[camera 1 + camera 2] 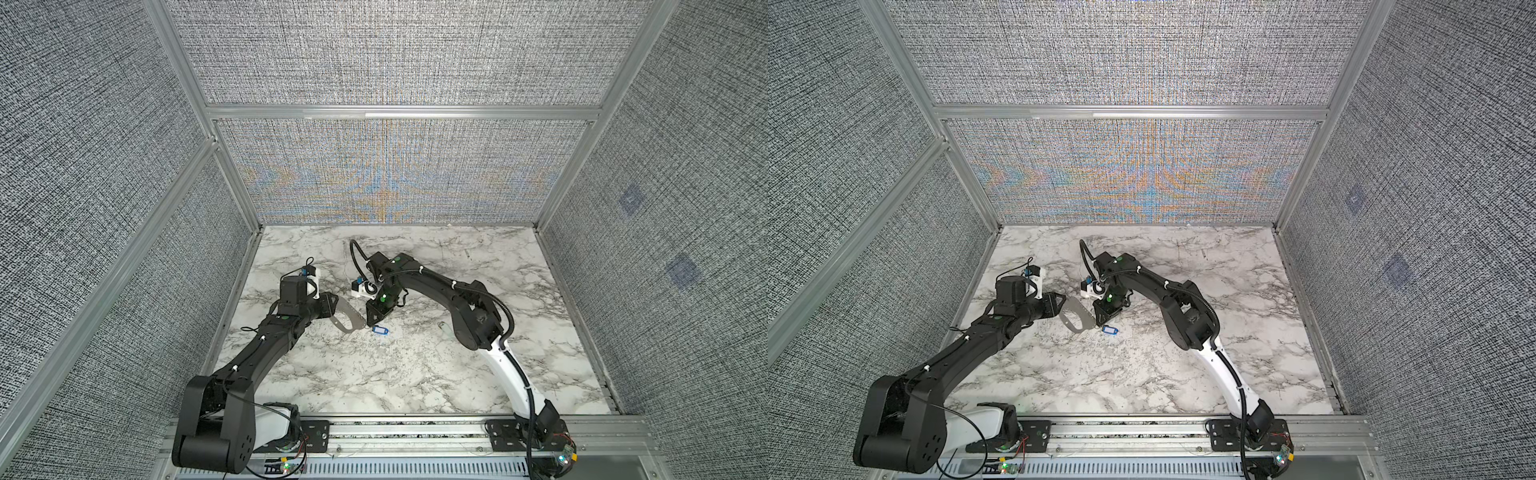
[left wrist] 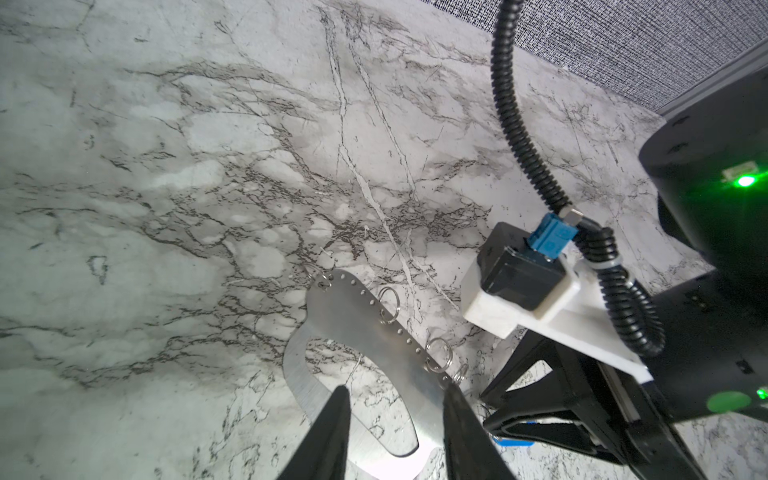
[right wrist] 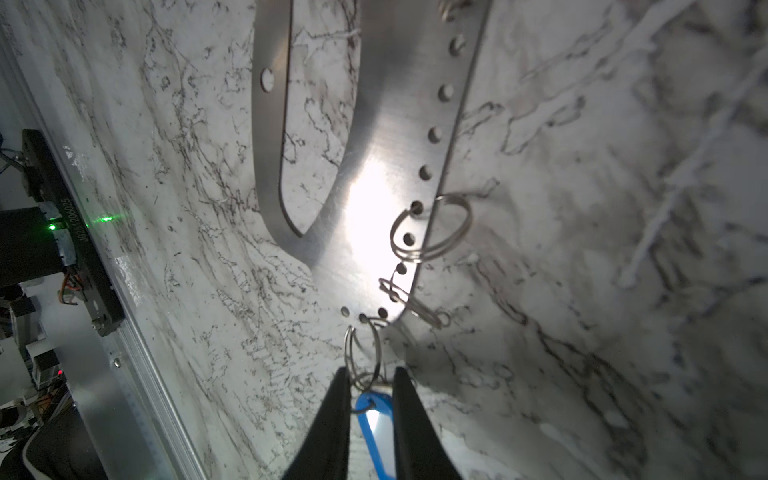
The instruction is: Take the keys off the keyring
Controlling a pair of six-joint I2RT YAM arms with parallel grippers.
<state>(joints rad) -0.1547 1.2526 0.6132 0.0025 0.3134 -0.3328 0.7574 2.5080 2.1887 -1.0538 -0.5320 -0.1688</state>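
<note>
The keyring (image 3: 348, 353) is threaded through a hole at the corner of the plate (image 3: 374, 166). Its lower loop sits right between the tips of the right end effector (image 3: 372, 372). Those fingers stand close together, with the ring's bottom and the top of the blue tag (image 3: 376, 428) in the gap. Touching or properly pinching, I honestly can't tell.

The plate lies on the counter (image 3: 582, 208), throwing a shadow on the marble. The left end effector (image 2: 396, 386) hovers over it: fingers partway apart, not holding it. A few spare rings (image 3: 432, 228) sit in the holes along its edge.

Hard-to-see stuff:
- The tag's far end is cut off in the right wrist view.
- From the left wrist it's only a blue sliver (image 2: 513, 440) behind the right end effector.
- In both top views the ring is too small to make out. You just get the tag (image 1: 379, 330) (image 1: 1110, 329) as a blue spot just past the right tips.
- Glare washes out the middle of the plate.
- The left fingers run off the picture.
</note>
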